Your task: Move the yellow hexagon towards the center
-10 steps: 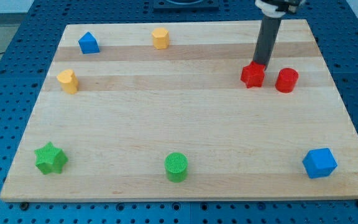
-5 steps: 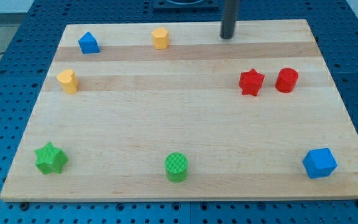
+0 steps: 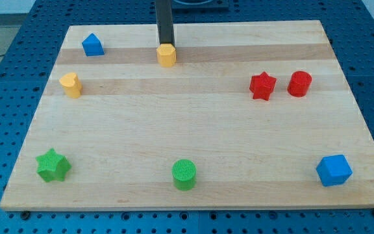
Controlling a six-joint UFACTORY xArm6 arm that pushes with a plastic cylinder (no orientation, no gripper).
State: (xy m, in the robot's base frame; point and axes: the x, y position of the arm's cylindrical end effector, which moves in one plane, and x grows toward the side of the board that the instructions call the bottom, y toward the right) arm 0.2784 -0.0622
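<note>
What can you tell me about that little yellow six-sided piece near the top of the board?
The yellow hexagon is a small, stubby block, orange-yellow, looking like matte plastic. It stands upright with its flat six-sided face up, on the wooden board near the view's top edge, left of the middle. My tip, the end of the dark rod, sits right against its far side and seems to touch it. No other block is near it; the blue house-shaped block lies apart to the view's left.
</note>
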